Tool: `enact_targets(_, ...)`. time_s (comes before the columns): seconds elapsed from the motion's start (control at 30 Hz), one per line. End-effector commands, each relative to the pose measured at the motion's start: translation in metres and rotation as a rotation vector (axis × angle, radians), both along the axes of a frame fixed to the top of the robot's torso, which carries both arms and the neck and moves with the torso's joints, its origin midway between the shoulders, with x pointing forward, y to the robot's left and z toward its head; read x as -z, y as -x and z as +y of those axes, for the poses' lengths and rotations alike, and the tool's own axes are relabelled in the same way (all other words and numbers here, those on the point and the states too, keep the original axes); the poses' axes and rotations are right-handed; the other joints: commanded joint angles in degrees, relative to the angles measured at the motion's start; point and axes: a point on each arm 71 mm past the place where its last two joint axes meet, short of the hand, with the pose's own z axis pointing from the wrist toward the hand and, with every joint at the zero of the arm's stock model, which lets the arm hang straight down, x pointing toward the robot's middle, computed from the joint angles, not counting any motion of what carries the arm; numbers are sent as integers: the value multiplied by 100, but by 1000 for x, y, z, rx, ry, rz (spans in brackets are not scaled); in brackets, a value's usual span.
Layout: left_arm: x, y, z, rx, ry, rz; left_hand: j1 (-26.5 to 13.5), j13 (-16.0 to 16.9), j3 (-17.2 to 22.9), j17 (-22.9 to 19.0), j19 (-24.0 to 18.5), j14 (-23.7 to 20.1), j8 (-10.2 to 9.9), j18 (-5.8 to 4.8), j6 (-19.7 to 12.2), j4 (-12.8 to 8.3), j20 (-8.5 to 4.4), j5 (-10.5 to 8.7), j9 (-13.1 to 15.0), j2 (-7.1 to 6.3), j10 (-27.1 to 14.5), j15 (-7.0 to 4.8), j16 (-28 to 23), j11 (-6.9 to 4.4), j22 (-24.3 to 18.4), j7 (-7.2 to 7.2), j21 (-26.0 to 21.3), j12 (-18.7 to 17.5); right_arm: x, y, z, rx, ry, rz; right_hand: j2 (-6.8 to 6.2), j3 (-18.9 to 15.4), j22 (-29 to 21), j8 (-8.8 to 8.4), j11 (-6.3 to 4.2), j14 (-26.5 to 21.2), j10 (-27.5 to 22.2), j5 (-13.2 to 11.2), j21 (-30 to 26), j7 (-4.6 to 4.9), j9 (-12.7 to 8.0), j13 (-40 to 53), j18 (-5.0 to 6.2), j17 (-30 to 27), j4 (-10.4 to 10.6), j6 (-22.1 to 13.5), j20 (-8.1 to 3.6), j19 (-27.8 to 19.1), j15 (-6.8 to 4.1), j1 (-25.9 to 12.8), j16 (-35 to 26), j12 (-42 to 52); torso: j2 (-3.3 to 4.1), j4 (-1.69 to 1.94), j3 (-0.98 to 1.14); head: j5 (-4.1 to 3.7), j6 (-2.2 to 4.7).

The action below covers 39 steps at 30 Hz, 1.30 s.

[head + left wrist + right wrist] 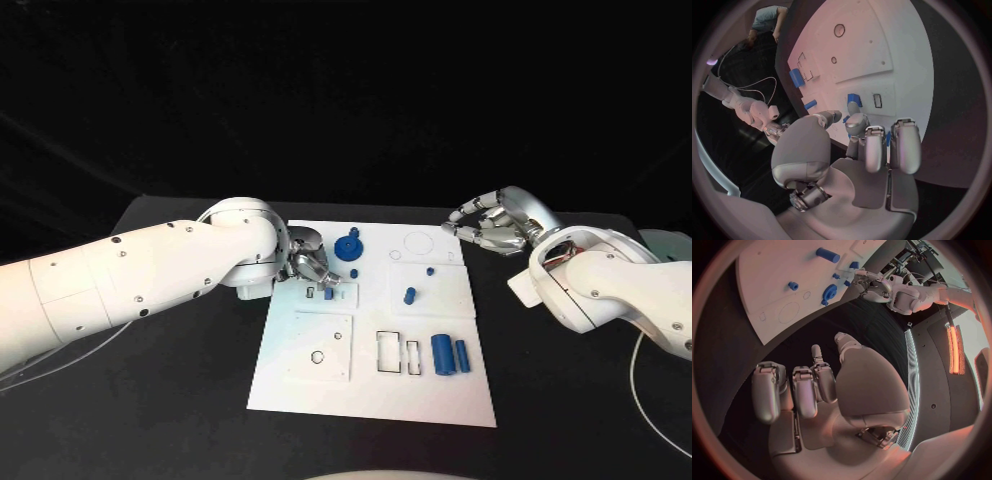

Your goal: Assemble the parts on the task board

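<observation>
The white task board [296,385] lies in the middle of the black table. On it are a blue gear-like part [348,246], a small peg [430,270], an oblong piece [410,295], a small block [329,293] beside a slot, and two cylinders [451,355]. My left hand [307,262] hovers over the board's upper left edge, fingers curled. In the left wrist view its thumb and a fingertip [856,122] flank a small blue piece [845,119]; whether they grip it is unclear. My right hand [495,225] hangs off the board's upper right corner, fingers curled in, holding nothing.
Bare black table surrounds the board on all sides. Empty outlined slots [392,352] and round recesses [418,242] mark the board. A cable [652,400] trails on the table at the right.
</observation>
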Motion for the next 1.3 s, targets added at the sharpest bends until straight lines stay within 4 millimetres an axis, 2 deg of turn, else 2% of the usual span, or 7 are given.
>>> enact_targets(0.03, -5, 0, -1, 3, 19, -19, 2, -32, -50, 1510, 76, 595, -4, -75, -1, 7, -25, -33, 7, -61, -5, -19, 36, -2, -36, 28, -9, -32, 0, 0, 0, -7, 2, -9, 10, 17, 942, 34, -28, 534, -20, -14, -25, -16, 2, 786, 47, 1196, 16, 9, -28, 183, -51, -45, -21, -21, 2, -7, -3, 5, 20)
enact_targets(0.2, -15, -4, 4, -17, 40, -46, 79, -146, -109, 1462, 49, 581, -41, -62, -52, -2, -22, -34, 4, -84, -79, -12, 8, 8, -104, 41, -50, -127, 1, 0, 0, -5, 2, -8, 10, 17, 942, 34, -28, 534, -20, -14, -25, -16, 2, 786, 47, 1196, 16, 9, -28, 183, -51, -45, -21, -21, 0, 0, -2, -7, 42)
enact_targets(0.27, -21, -8, 9, -38, 52, -60, 253, -718, -175, 1326, -45, 540, -197, -18, -250, -10, 8, -10, -42, -116, -433, 37, -76, 74, -338, 122, -191, -606, 1, 0, -1, -4, 2, -8, 11, 17, 941, 35, -28, 533, -18, -25, -27, -16, 2, 788, 47, 1195, 15, 9, -29, 182, -51, -51, -22, -18, -3, 4, 2, 4, 47)
enact_targets(0.67, -30, -15, 22, -70, 71, -64, 666, -868, -281, 1312, -54, 537, -346, -12, -287, 5, 60, -60, -112, -172, -522, 84, -85, 123, -360, 174, -224, -730, 1, 1, -1, -4, 3, -6, 13, 21, 945, 37, -29, 534, -17, -31, -21, -17, 3, 788, 46, 1199, 12, 8, -29, 185, -51, -50, -20, -18, 4, 15, -3, -17, 60)
enact_targets(0.77, -30, -14, 23, -79, 88, -71, 499, -1165, -477, 1254, -92, 518, -526, 5, -291, 40, 107, -818, -236, -153, -679, 140, -123, 187, -453, 243, -291, -983, 1, 1, -1, -4, 3, -5, 13, 21, 945, 37, -29, 534, -17, -31, -21, -17, 3, 788, 46, 1199, 12, 8, -29, 185, -51, -50, -20, -18, 5, 13, -6, -12, 61)
enact_targets(0.93, -26, -8, 23, -98, 119, -88, 290, -1708, -818, 1122, -168, 477, -826, 46, -382, 48, 175, -1668, -430, -115, -953, 211, -212, 273, -668, 333, -444, -1454, 2, 1, -1, -3, 3, -4, 13, 21, 945, 37, -29, 534, -17, -31, -21, -17, 3, 788, 46, 1199, 12, 8, -29, 185, -51, -50, -20, -18, 2, 8, -8, -5, 60)
enact_targets(1.3, -4, 3, 18, -83, 100, -86, 326, -1655, -1034, 1158, -129, 490, -910, 32, -358, 49, 193, -1763, -507, -28, -892, 224, -190, 283, -588, 347, -408, -1403, 3, 1, -1, -5, 4, 1, 13, 21, 945, 37, -29, 534, -17, -31, -21, -17, 3, 788, 46, 1199, 12, 8, -29, 185, -51, -50, -20, -18, 14, -1, -9, 14, 47)
